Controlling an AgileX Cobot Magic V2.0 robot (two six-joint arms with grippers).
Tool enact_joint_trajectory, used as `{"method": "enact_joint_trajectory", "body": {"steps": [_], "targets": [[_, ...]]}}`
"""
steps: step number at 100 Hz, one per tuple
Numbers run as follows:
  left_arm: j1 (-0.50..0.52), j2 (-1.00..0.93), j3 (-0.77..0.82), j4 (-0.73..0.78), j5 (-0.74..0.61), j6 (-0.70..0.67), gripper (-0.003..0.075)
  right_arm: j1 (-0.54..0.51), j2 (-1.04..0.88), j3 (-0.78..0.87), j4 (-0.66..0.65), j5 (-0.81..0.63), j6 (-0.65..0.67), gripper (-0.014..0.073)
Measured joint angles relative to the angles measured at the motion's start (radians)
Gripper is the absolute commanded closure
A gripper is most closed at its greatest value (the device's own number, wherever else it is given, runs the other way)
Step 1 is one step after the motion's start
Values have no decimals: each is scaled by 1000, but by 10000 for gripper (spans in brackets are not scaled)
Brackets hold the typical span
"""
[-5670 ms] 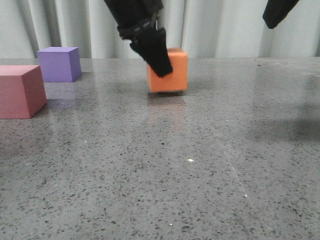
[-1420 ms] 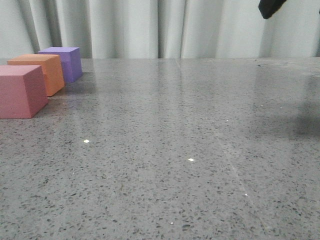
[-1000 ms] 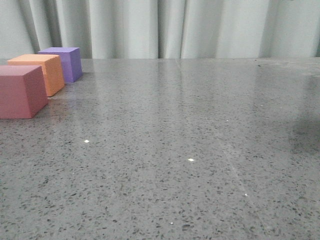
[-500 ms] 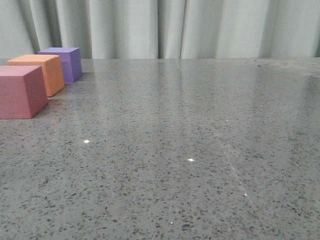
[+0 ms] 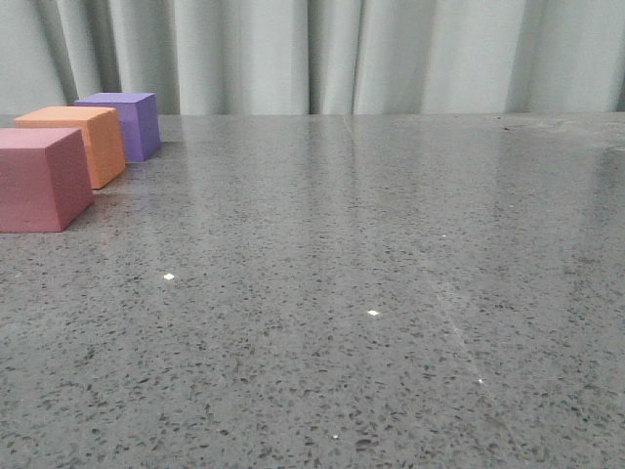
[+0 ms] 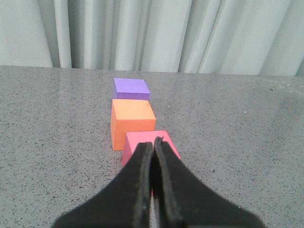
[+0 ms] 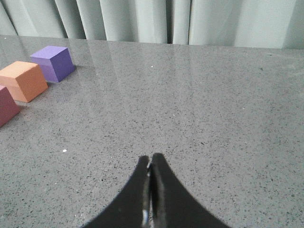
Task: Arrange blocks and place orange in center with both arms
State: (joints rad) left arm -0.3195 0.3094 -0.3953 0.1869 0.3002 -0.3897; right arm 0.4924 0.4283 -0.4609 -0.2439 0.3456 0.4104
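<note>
Three cubes in a row on left side of grey speckled table (image 5: pixel 371 293): pink-red cube (image 5: pixel 39 178) nearest, orange cube (image 5: pixel 80 142) in the middle, purple cube (image 5: pixel 125 122) farthest, close together, gaps hard to judge. Left gripper (image 6: pixel 154 147) fingers pressed together, holding nothing, hanging in front of pink-red cube. Right gripper (image 7: pixel 150 164) also closed and empty, over bare tabletop, well apart from cubes. White curtain (image 5: pixel 322 54) behind.
</note>
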Motion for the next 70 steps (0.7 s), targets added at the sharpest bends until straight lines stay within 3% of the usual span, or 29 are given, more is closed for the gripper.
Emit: {"method": "enact_joint_trajectory", "body": {"steps": [70], "targets": [[0, 0, 9, 11, 0, 0, 739, 0, 0, 0, -2, 0, 0, 714]]}}
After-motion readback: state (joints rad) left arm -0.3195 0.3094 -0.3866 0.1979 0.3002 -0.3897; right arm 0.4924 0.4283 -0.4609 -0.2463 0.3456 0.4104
